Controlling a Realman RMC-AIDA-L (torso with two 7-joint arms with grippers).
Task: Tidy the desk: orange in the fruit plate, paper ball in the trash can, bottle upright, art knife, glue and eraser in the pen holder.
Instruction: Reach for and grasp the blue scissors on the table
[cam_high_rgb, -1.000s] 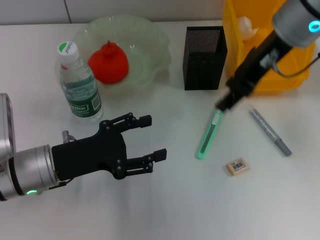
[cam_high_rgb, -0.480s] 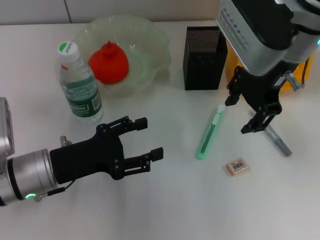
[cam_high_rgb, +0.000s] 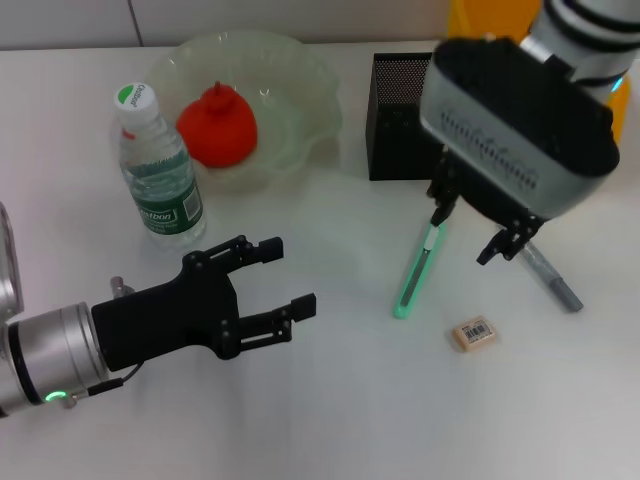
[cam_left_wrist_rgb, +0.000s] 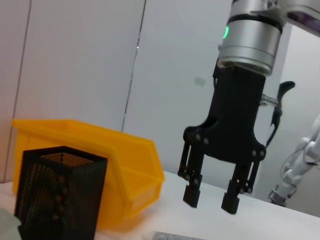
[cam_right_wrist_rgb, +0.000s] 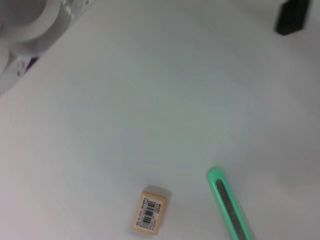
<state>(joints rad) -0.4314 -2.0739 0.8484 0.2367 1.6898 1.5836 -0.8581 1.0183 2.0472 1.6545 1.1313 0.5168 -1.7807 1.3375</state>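
Note:
My right gripper (cam_high_rgb: 467, 235) hangs open just above the table, one finger at the top end of the green art knife (cam_high_rgb: 416, 272), the other by the grey glue stick (cam_high_rgb: 551, 276). The left wrist view also shows the right gripper (cam_left_wrist_rgb: 210, 199) open, holding nothing. The tan eraser (cam_high_rgb: 473, 333) lies nearer the front. The black mesh pen holder (cam_high_rgb: 398, 120) stands behind the knife. The orange (cam_high_rgb: 218, 125) rests in the glass fruit plate (cam_high_rgb: 300, 90). The bottle (cam_high_rgb: 158, 170) stands upright. My left gripper (cam_high_rgb: 290, 272) is open over bare table. The paper ball is hidden.
The yellow trash can (cam_high_rgb: 462, 20) is mostly covered by my right arm; the left wrist view shows the trash can (cam_left_wrist_rgb: 120, 160) behind the pen holder (cam_left_wrist_rgb: 55, 195). In the right wrist view the eraser (cam_right_wrist_rgb: 149, 217) and art knife (cam_right_wrist_rgb: 230, 206) lie side by side.
My right arm has swung lower and leftward, bringing its open fingers down beside the art knife's top end. The left gripper has drawn back slightly to the left.

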